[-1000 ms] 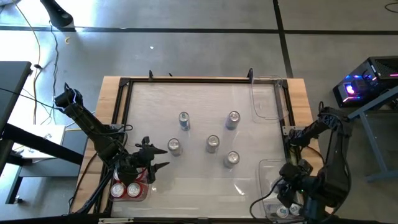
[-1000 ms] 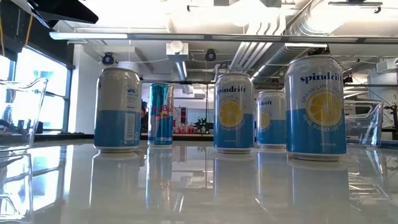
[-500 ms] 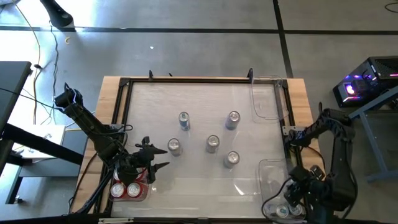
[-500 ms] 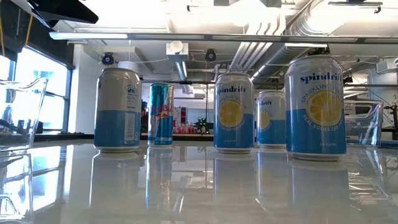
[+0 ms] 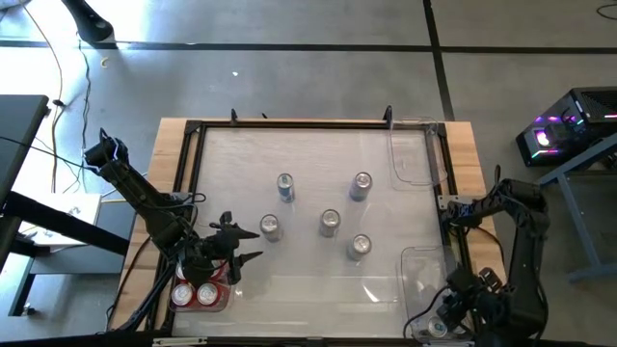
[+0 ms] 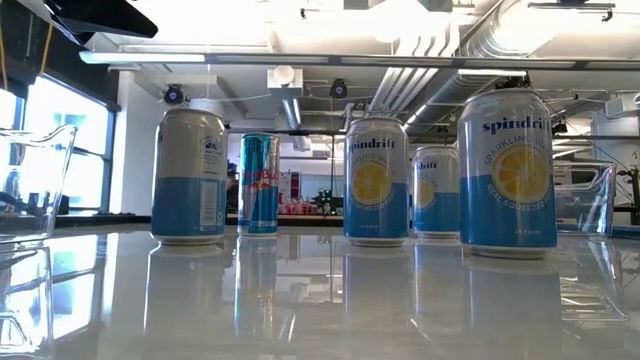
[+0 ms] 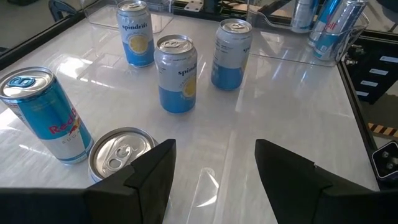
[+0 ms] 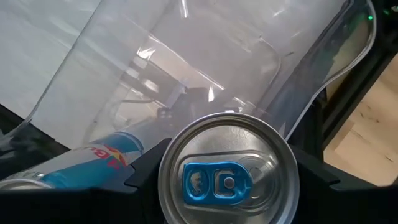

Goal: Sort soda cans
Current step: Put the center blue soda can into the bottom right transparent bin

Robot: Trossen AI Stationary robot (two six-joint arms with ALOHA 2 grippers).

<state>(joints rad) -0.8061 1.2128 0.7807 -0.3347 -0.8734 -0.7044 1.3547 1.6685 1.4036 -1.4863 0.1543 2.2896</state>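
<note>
Your right gripper (image 8: 227,180) is closed around a smooth metal can with a blue tab (image 8: 228,177), held inside the clear plastic bin (image 8: 124,81); a Red Bull can (image 8: 87,165) lies just beside it. Only the wrist view shows that grip. Your left gripper (image 7: 211,168) is half open and empty, a silver can top (image 7: 121,152) just beside one finger, three blue-and-white Spindrift cans (image 7: 176,73) standing ahead.

Left tool (image 7: 214,180) is half open; right tool (image 8: 227,180) grips.
</note>
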